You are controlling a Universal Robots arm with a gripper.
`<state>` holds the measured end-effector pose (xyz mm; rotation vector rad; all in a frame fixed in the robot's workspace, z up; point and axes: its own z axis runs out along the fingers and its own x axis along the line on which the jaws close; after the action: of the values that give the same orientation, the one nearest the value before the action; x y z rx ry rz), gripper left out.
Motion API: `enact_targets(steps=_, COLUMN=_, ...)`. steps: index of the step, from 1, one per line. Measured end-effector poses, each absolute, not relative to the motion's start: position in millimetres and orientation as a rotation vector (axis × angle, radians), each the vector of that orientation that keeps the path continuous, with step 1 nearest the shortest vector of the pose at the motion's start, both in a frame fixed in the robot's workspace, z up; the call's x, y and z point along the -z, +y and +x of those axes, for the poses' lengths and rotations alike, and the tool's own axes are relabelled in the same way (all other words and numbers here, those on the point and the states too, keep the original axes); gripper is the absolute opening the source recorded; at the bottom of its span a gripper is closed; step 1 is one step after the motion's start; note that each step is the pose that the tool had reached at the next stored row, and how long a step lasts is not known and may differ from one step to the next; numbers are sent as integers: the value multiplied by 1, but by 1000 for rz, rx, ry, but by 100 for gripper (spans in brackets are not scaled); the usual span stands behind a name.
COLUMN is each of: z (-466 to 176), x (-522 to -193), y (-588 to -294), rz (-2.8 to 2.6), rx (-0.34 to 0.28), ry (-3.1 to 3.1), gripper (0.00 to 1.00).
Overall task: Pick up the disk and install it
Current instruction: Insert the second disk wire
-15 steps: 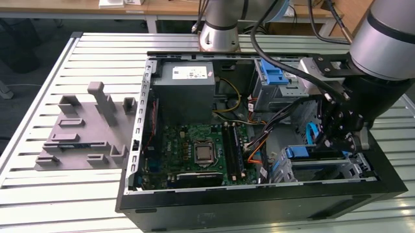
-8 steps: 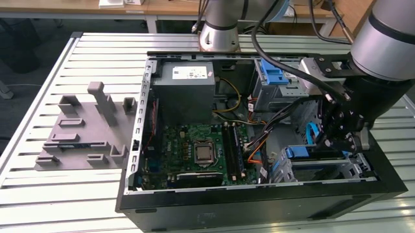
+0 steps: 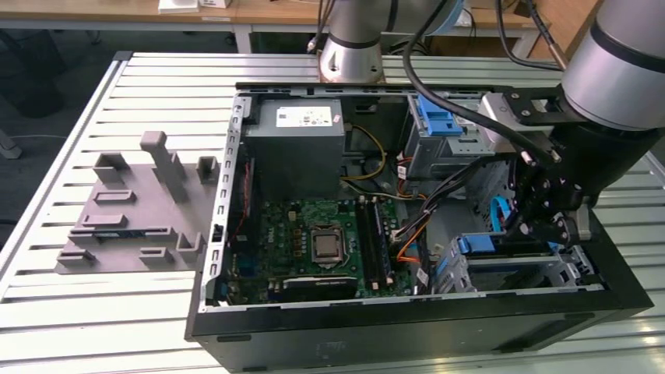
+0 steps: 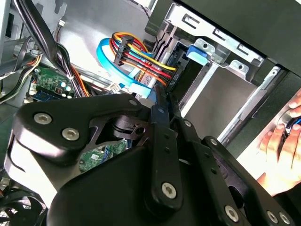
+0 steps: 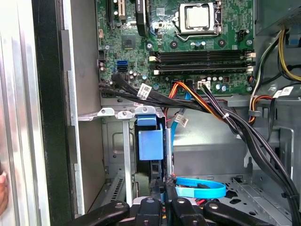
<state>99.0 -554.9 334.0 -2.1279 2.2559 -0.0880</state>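
The disk (image 5: 150, 143) stands on edge in the metal drive cage (image 5: 113, 113) at the corner of the open computer case, its blue bracket and a thin silver edge facing the first wrist view. In the exterior view its blue tab (image 3: 478, 243) shows at the case's right. My gripper (image 5: 162, 187) is inside the case right at the disk's near edge, fingers shut together with nothing between them. Whether the tips touch the disk I cannot tell. The second wrist view shows the gripper (image 4: 162, 101) shut, tips beside a blue flat cable (image 4: 113, 61).
Black and coloured cable bundles (image 5: 225, 117) cross close above the cage. The motherboard (image 3: 322, 241) and grey power supply box (image 3: 301, 128) fill the case's left. A second cage with a blue latch (image 3: 437, 117) sits behind. A person's hand (image 4: 282, 141) rests outside the case wall.
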Motion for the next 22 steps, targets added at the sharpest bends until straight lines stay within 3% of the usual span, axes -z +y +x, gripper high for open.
enact_targets(steps=22, z=99, x=-337, y=-555, rz=-2130, rx=92, ry=2257, gripper=16)
